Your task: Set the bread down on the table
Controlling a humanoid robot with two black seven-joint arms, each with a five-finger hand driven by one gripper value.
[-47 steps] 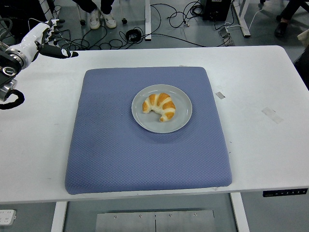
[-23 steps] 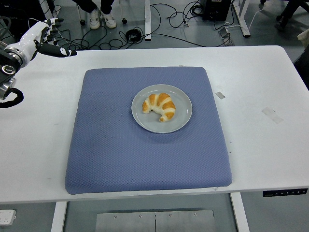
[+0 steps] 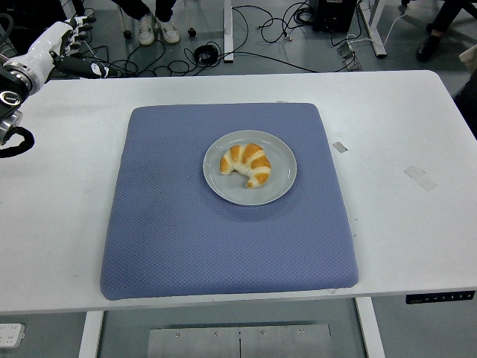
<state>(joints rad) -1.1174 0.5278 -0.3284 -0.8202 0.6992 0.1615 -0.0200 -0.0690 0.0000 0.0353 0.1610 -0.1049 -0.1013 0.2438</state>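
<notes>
Bread: croissant, golden with pale stripes, lying on the plate, curved ends pointing toward the near edge; not on the bare worktop.
Plate: round, grey, resting near the middle of the mat, slightly toward its far half.
Mat: blue-grey, square with rounded corners, textured, covering the centre of the worktop.
Worktop: white; bare strips on either side of the mat and along the far edge; small pieces of tape stuck on the right part.
Left hand: white and black, at the far-left corner, above the worktop's far edge, well apart from the plate; fingers extended and relaxed, holding nothing, one dark finger pointing right.
Left arm: black, at the picture's left edge.
Floor beyond the worktop: grey, strewn with black cables; a person's shoes and legs at the top edge.
</notes>
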